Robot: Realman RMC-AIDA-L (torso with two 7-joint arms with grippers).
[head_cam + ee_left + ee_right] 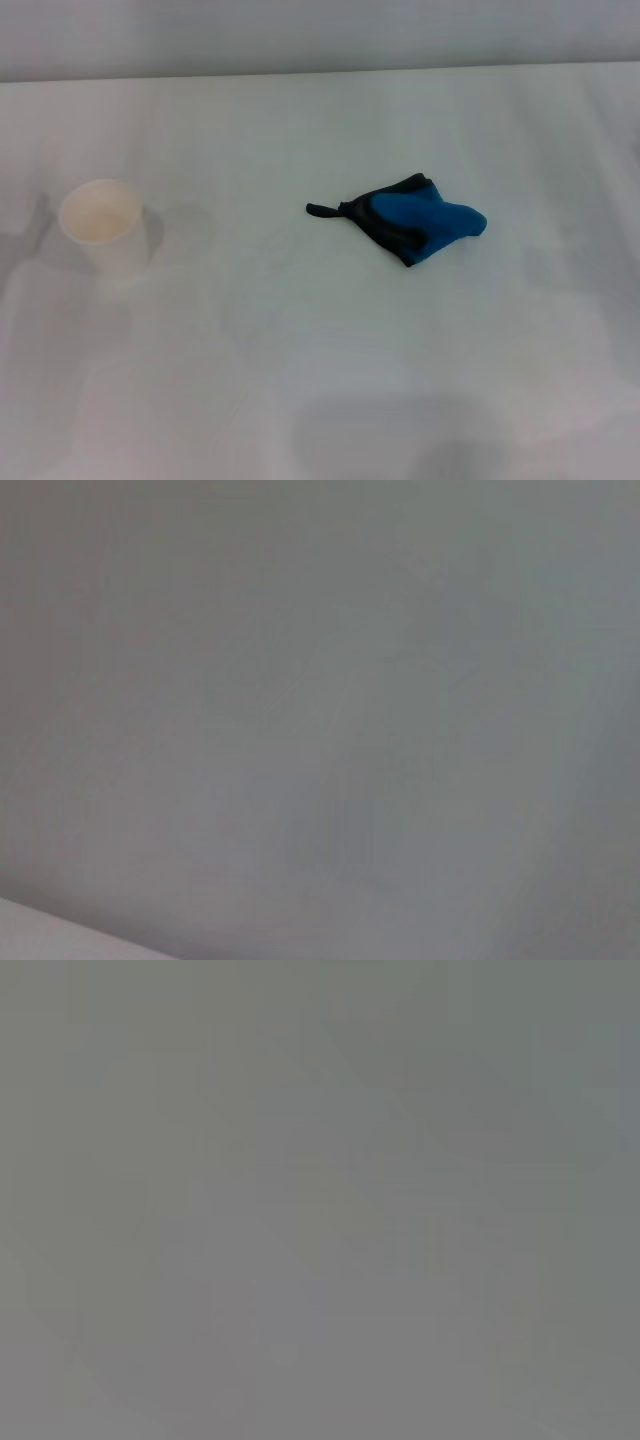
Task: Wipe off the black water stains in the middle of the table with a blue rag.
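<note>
The blue rag (425,226) lies crumpled on the white table (320,380), a little right of the middle, with its black edging and thin black loop tail pointing left. No black water stain shows on the table; it may lie under the rag or be out of view. Neither gripper shows in the head view. Both wrist views show only a plain grey surface.
A white paper cup (103,232) stands upright at the left of the table. The table's far edge (320,72) runs across the top of the head view.
</note>
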